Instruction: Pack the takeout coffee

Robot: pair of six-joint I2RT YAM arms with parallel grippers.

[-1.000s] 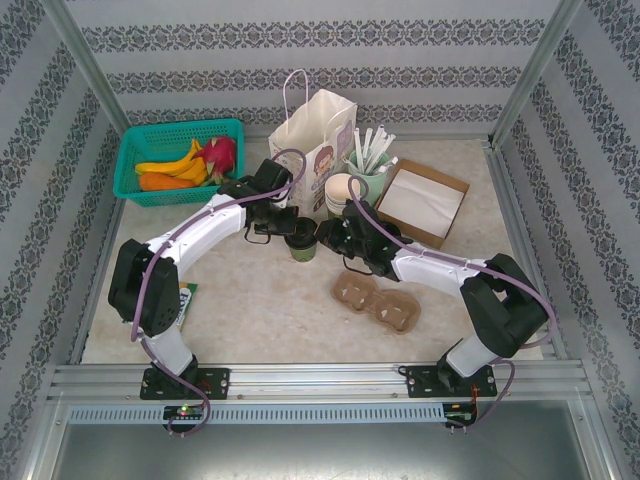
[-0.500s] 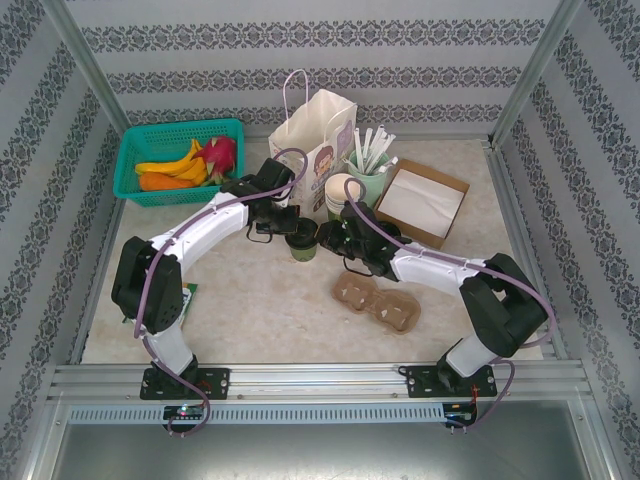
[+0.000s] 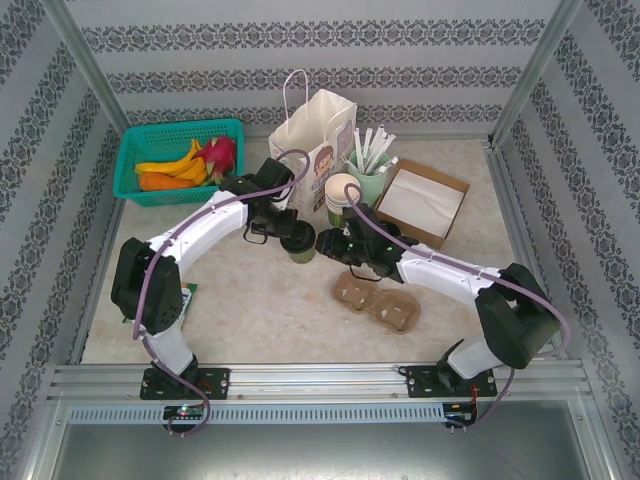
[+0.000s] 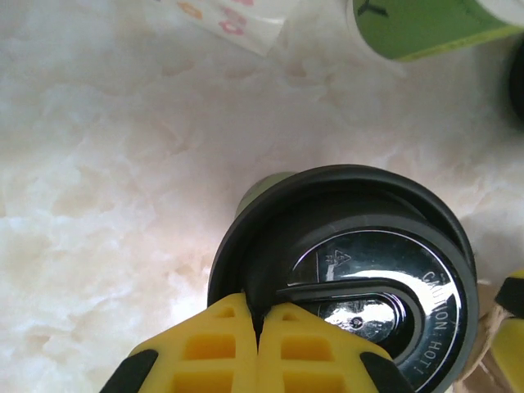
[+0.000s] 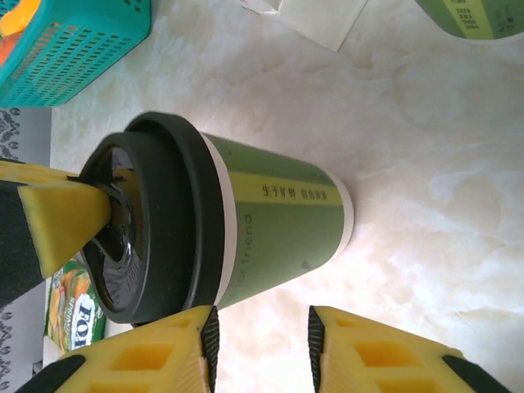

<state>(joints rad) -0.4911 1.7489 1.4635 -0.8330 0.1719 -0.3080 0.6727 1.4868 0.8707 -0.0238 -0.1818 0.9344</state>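
Takeout coffee (image 3: 300, 246) is standing upright on the table (image 3: 250, 300), just in front of the paper bag (image 3: 318, 140), so I'd say nothing's packed yet. The pulp cup carrier (image 3: 380, 300) nearby looks empty. The cup itself seems fine, with a green paper body and the black lid seated all round. Left gripper (image 4: 258, 340) is pinched fully closed, tips resting on the lid. Right gripper (image 5: 262, 336) has its jaws parted beside the cup, gripping nothing.

Takeout coffee (image 5: 274, 217): one line of small Chinese characters on the pale green band, not surely legible; "friend" printed lower on the dark green. Its black lid (image 4: 385, 266): embossed "CAUTION HOT!" and a small warning triangle. Packet (image 5: 72, 296): "FO", rest hidden.
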